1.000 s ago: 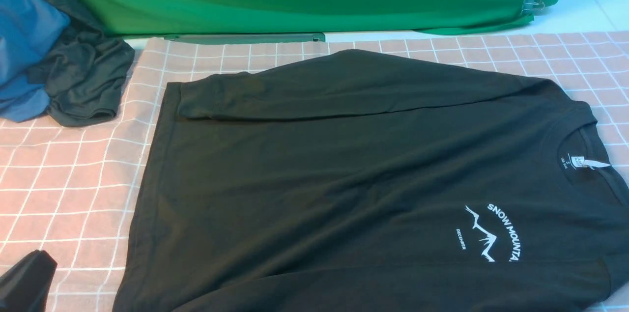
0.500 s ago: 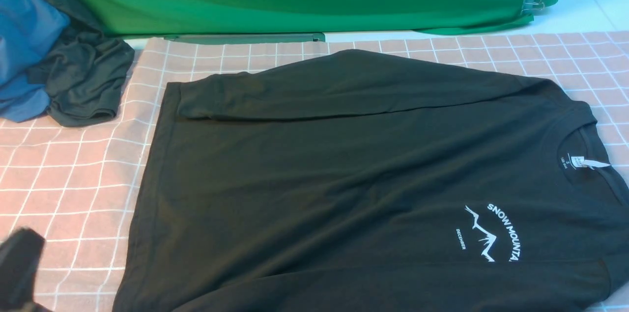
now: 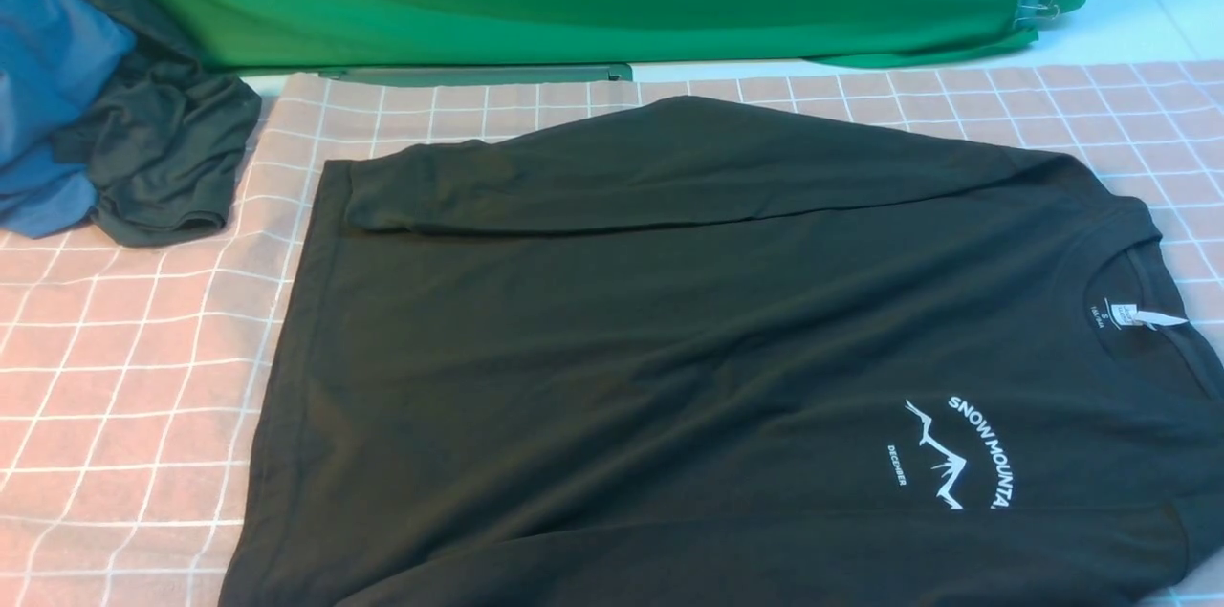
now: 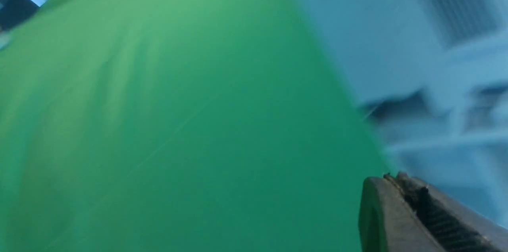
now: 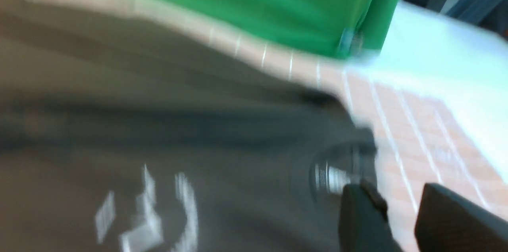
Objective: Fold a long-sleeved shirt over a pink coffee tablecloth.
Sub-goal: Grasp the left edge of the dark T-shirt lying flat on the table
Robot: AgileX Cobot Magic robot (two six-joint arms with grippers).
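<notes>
The left fingers (image 4: pixel 397 212) are closed and the right fingers (image 5: pixel 361 220) stand apart, empty, by the collar (image 3: pixel 1090 249), so a shallow grasp may drag the long-sleeved shirt (image 3: pixel 669 349) askew.

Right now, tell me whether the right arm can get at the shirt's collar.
Probably yes. The right end effector hangs open close to the collar of the long-sleeved shirt, and nothing lies on the collar or in the way.

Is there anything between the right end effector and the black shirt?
Nothing visible does. The open right end effector hangs by the collar of the shirt, and only bare tablecloth shows between its fingers.
</notes>
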